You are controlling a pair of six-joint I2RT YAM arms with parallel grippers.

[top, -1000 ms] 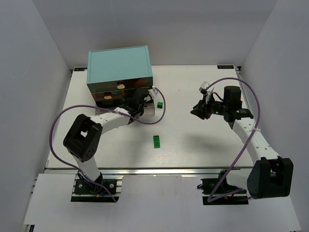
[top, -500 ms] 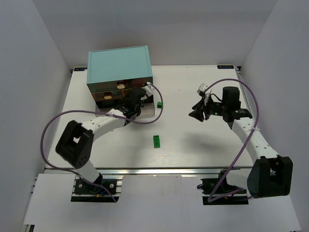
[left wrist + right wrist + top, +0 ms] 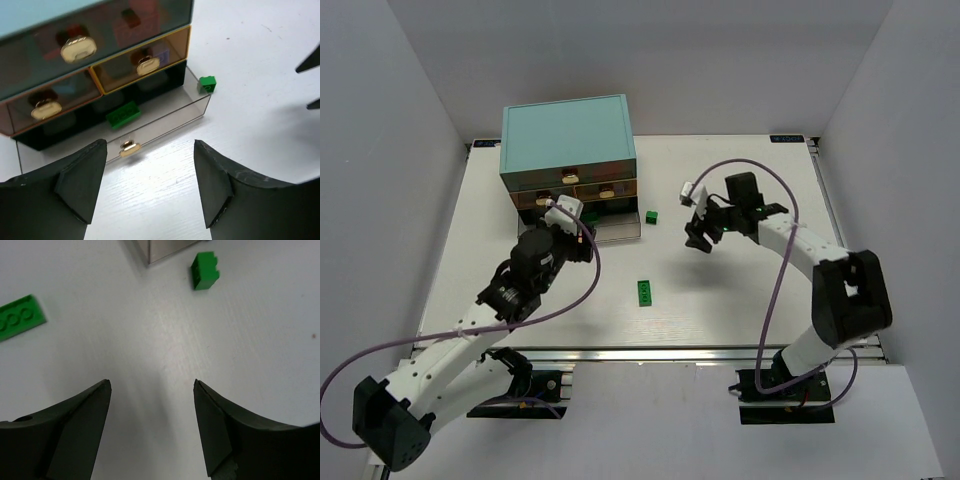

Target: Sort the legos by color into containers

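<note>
One green lego [image 3: 123, 114] lies in the pulled-out bottom drawer [image 3: 165, 120]. A small green cube [image 3: 207, 83] sits on the table [image 3: 740, 300] just beside that drawer's right corner. A flat green brick [image 3: 644, 292] lies well apart, cut off in the right wrist view. The closed drawers [image 3: 170, 55] show only dim red and lavender shapes. The left gripper [image 3: 149, 160] and right gripper [image 3: 152, 390] both stand spread wide, empty.

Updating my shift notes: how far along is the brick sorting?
Done: closed drawers hold bricks; one green brick lies in the open drawer. In hand: nothing; left gripper and right gripper are open. Left: a small green brick and a long green brick on the table.
</note>
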